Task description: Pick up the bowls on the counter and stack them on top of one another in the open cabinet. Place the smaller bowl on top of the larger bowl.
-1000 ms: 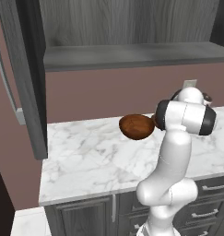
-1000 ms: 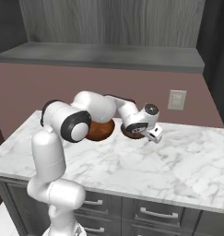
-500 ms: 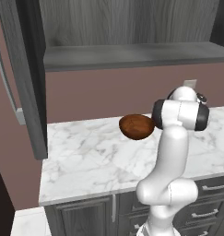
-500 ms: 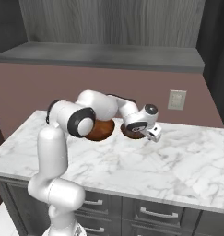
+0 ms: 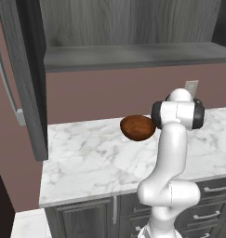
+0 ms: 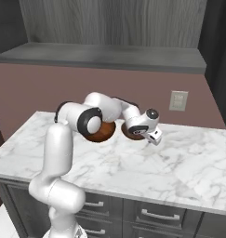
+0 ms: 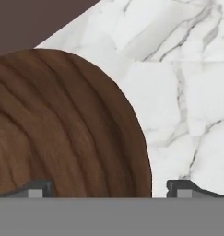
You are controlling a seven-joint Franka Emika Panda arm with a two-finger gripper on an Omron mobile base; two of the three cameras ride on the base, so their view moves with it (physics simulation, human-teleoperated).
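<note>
Bowl (image 7: 62,129) rim sits between the spread tips of the claw (image 7: 109,189).

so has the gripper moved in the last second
Yes, a little. In the right base view the gripper has edged left along the counter, away from the wall outlet, with a bowl's rim between its open fingers.

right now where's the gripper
In the right base view the gripper hovers low over the counter, at a wooden bowl near the back wall.
</note>
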